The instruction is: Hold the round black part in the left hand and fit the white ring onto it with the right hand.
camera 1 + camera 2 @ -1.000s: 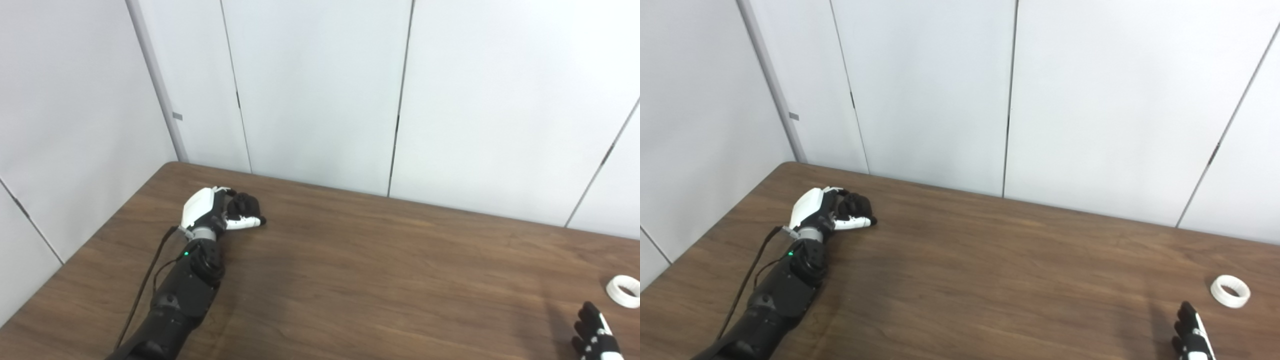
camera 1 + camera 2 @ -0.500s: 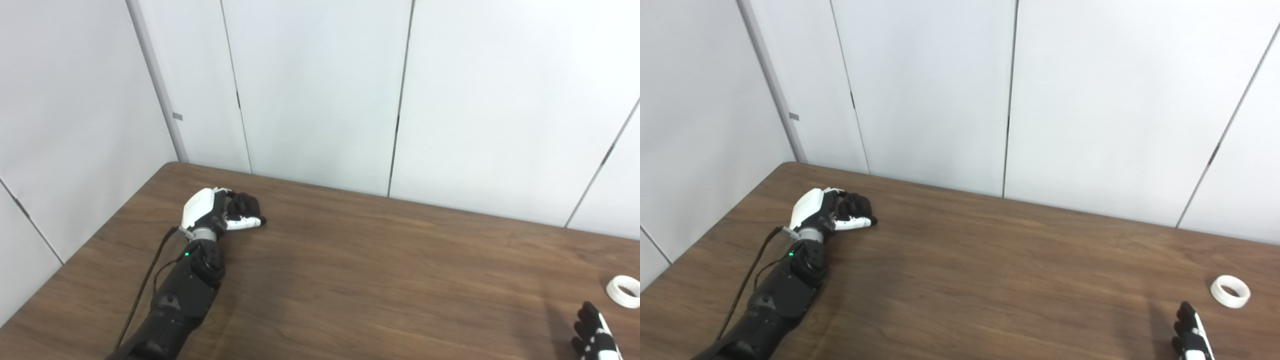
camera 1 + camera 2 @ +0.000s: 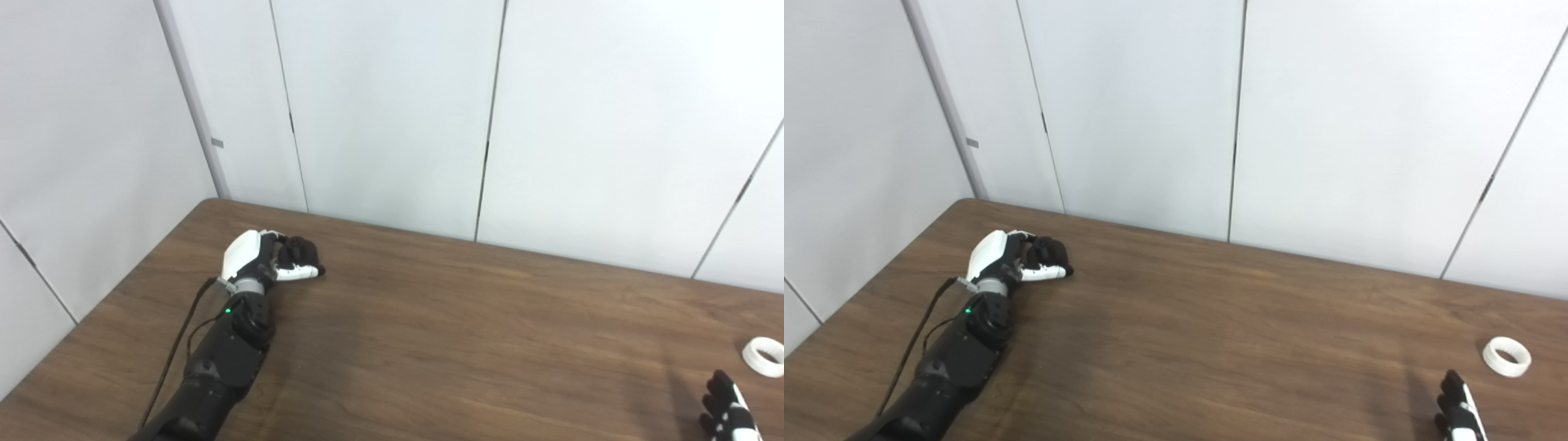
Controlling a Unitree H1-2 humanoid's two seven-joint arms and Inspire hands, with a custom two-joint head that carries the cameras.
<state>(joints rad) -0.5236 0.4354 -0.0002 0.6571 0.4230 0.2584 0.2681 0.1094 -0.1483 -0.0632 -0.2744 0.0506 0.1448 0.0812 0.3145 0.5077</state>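
My left hand [image 3: 263,263] rests on the far left of the brown table [image 3: 459,331]. Its fingers and thumb are curled around the round black part [image 3: 301,250], which also shows in the right eye view [image 3: 1048,250]; most of the part is hidden by the fingers. The white ring [image 3: 763,356] lies flat on the table at the far right, and it also shows in the right eye view [image 3: 1507,356]. My right hand [image 3: 1458,407] is at the bottom right edge, a little in front and left of the ring, apart from it. Only its stretched-out fingers show, and they hold nothing.
White wall panels [image 3: 392,110] stand close behind the table's back edge and along its left side. A black cable [image 3: 177,349] runs along my left forearm. The table's far left corner lies just beyond my left hand.
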